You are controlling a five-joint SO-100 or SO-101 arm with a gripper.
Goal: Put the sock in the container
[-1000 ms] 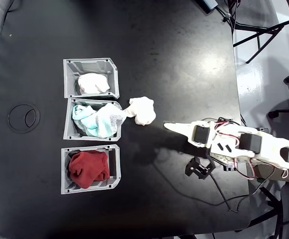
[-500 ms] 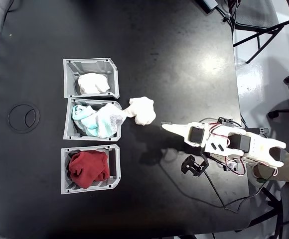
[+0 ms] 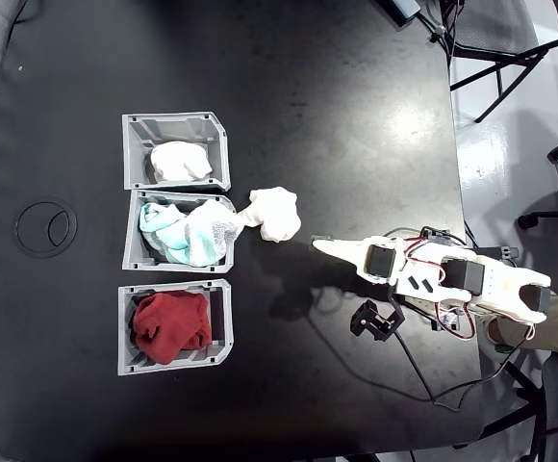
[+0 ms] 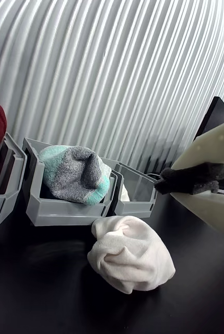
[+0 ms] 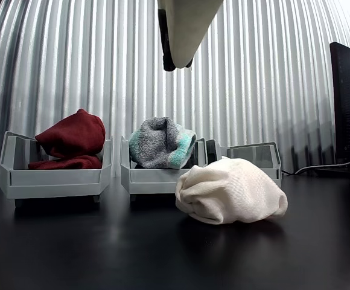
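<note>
The sock [image 3: 275, 216], a smooth white balled-up lump, lies on the black table just right of the middle bin; it also fills the front of the wrist view [image 4: 130, 253] and the other view [image 5: 232, 190]. The container [image 3: 216, 130] is the top grey bin in the fixed view and holds a lumpier white bundle [image 3: 181, 161]. It stands behind the sock [image 4: 138, 201] [image 5: 256, 154]. My gripper [image 3: 319, 243] [image 4: 169, 180] [image 5: 176, 60] hovers right of the sock, pointing at it, shut with nothing held.
The middle bin [image 3: 135, 252] holds teal-and-white cloth, which spills over its right rim beside the sock. A bottom bin [image 3: 125, 361] holds red cloth. A small black device [image 3: 373, 320] with a cable sits below the arm. The table's right edge runs close behind the arm.
The arm's rear part has shifted slightly left, and the black device moved a little left. The gripper tip has barely moved. The sock lies where it was.
</note>
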